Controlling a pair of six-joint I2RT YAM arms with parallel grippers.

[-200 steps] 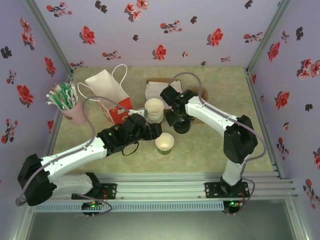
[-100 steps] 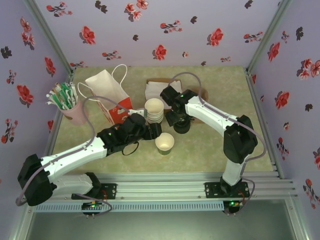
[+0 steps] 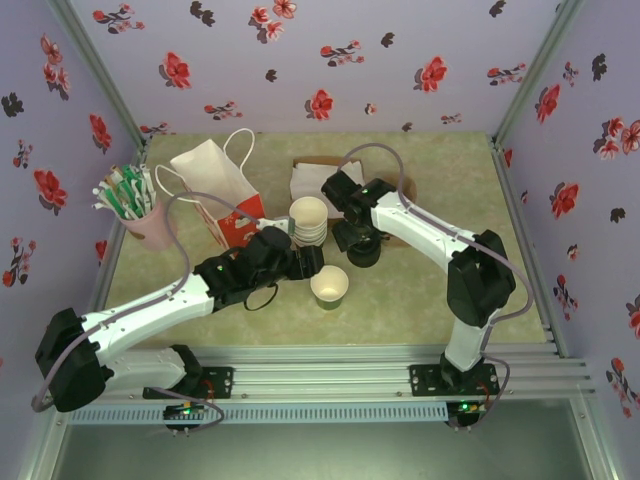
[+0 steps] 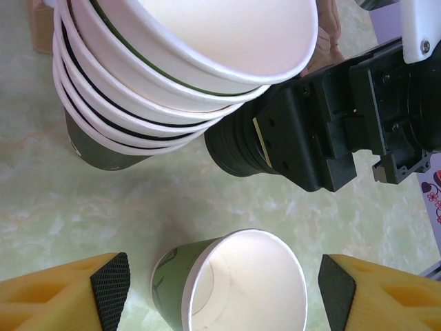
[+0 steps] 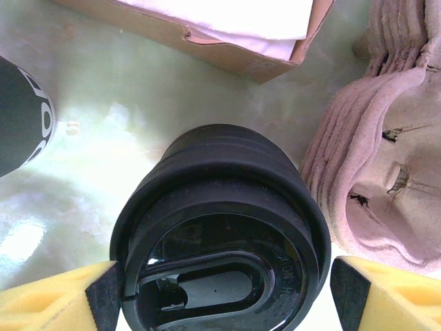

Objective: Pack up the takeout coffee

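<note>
cup: the single coffee cup (image 3: 330,287) stands upright on the surface (image 3: 420,300), about the middle, just on the near side of the cup stack (image 3: 309,220). Dark wall, cream inside, no lid on, and nothing in it going by the left wrist view.
handling: looks light and thin-walled, so it'd probably tip easily and dent if squeezed hard. The rolled rim is likely the stiffest bit. A gentle pinch across the wall just under the rim seems the safest hold.
left tool: the left tool (image 4: 224,293) has its jaws wide, one on each side of the cup, gripping nothing.
right tool: the right tool (image 5: 224,296) is spread wide too, straddling the top of the lid stack (image 5: 220,221). Can't tell if the pads touch it.
lid stack: black, glossy, nested tight, just right of the cup stack. Peeling off only one looks fiddly.
paper bag: the paper bag (image 3: 215,180) is upright at the far left. What's inside is hidden.
cardboard box: the cardboard box (image 3: 318,178) at the far side holds white napkins.
pink tub: the pink tub (image 3: 140,225) on the left is stuffed with wrapped sticks.
</note>
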